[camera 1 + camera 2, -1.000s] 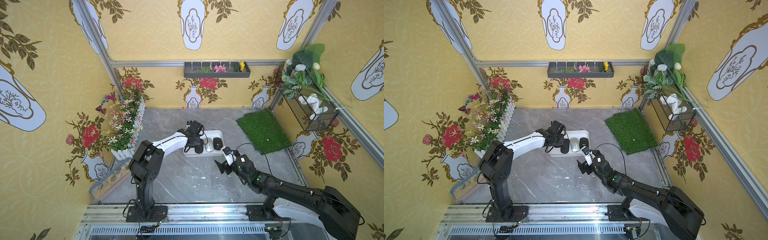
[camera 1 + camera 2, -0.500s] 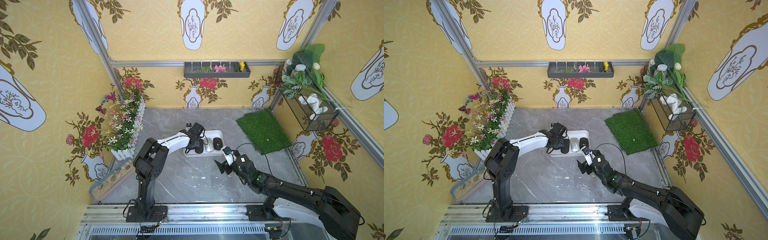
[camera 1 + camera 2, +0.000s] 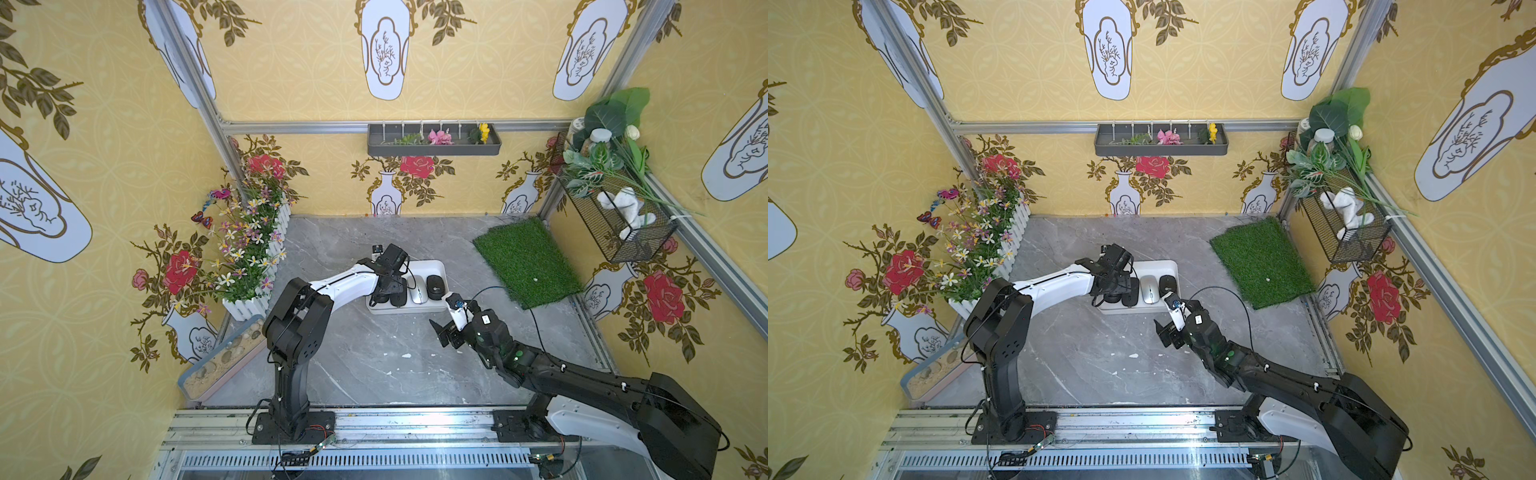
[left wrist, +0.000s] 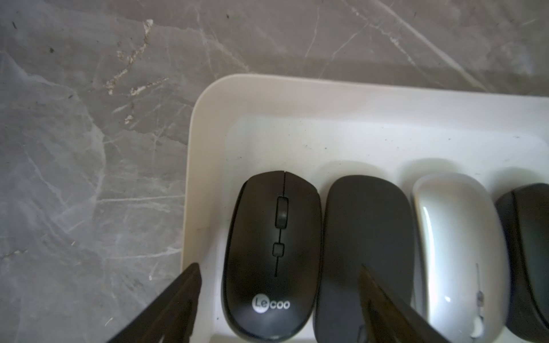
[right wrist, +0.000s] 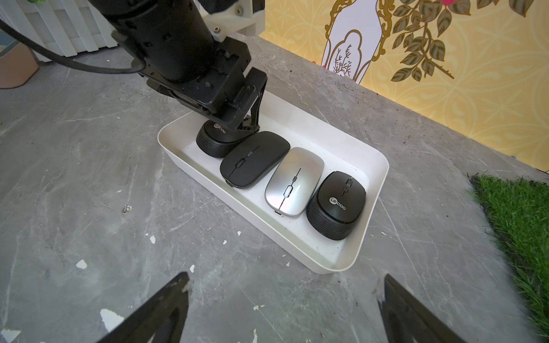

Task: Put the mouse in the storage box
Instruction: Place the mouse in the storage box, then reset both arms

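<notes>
The white storage box (image 3: pixel 441 266) (image 3: pixel 1172 266) (image 4: pixel 208 118) (image 5: pixel 371 225) lies mid-table with several mice abreast. At its left end lies a black Lecoo mouse (image 4: pixel 271 252) (image 5: pixel 218 141), flat on the box floor. My left gripper (image 4: pixel 279 268) (image 3: pixel 388 286) (image 3: pixel 1115 291) hangs right over it, open, a finger on each side and a gap to the mouse. Beside it lie a flat black mouse (image 5: pixel 255 159), a silver mouse (image 5: pixel 294 181) and another black Lecoo mouse (image 5: pixel 337 203). My right gripper (image 5: pixel 285 276) (image 3: pixel 442 332) (image 3: pixel 1167 332) is open and empty above bare table, in front of the box.
A green grass mat (image 3: pixel 528 262) lies right of the box. A white flower fence (image 3: pixel 253 249) and a sand-and-pebble tray (image 3: pixel 224 361) line the left wall. A wire basket (image 3: pixel 615 224) hangs on the right wall, a dark shelf (image 3: pixel 434 145) on the back wall.
My left gripper was shut on the black Lecoo mouse over the box's left end; its fingers have now spread and let it go. The right arm has not moved.
</notes>
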{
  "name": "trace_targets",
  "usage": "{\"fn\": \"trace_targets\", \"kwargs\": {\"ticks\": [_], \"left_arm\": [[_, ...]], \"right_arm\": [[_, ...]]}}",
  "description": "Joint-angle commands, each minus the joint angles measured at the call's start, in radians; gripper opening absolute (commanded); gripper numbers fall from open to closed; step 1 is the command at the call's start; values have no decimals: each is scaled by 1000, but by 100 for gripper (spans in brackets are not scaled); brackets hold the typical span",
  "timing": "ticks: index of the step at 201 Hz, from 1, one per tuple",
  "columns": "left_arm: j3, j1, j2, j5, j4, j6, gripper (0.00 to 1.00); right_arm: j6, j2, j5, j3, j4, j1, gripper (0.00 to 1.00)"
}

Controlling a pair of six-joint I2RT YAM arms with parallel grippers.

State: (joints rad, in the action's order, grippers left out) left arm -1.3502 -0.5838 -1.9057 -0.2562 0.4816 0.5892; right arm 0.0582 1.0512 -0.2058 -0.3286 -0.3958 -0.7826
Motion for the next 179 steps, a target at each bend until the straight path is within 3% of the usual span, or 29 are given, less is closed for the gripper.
{"fn": "trace_targets", "kwargs": {"ticks": [1,31,47,68,85,104,118,140,159,179], "left_arm": [[4,-3,73,0,11,-39,96],[130,-34,357,-132,-114,-217,100],[383,-37,588,-251,-385,-349,100],[772,-12,867,-371,-826,-580,100],[1018,89,1002,-350,-1068,-650,100],[1093,296,1104,-243,-885,-512,100],[1153,373,1136,-193,-886,-498,100],[1281,447,1068,-138,-1167,-549,100],[1222,496,967,-27,-1155,-568,100],[1182,521,781,-25,-1240,-588,100]], "right_arm": [[-15,-26,-58,9,-49,1,97],[-75,-105,-303,-29,0,30,97],[-111,-105,-392,-48,8,129,97],[-166,-67,-335,-55,14,353,97],[-138,-11,-249,-18,-85,469,97],[-73,77,-287,29,-250,510,97],[-67,94,-299,-7,-186,516,97],[1,162,-322,12,-325,533,97],[-1,183,-341,-22,-262,543,97],[5,186,-331,-17,-288,549,97]]}}
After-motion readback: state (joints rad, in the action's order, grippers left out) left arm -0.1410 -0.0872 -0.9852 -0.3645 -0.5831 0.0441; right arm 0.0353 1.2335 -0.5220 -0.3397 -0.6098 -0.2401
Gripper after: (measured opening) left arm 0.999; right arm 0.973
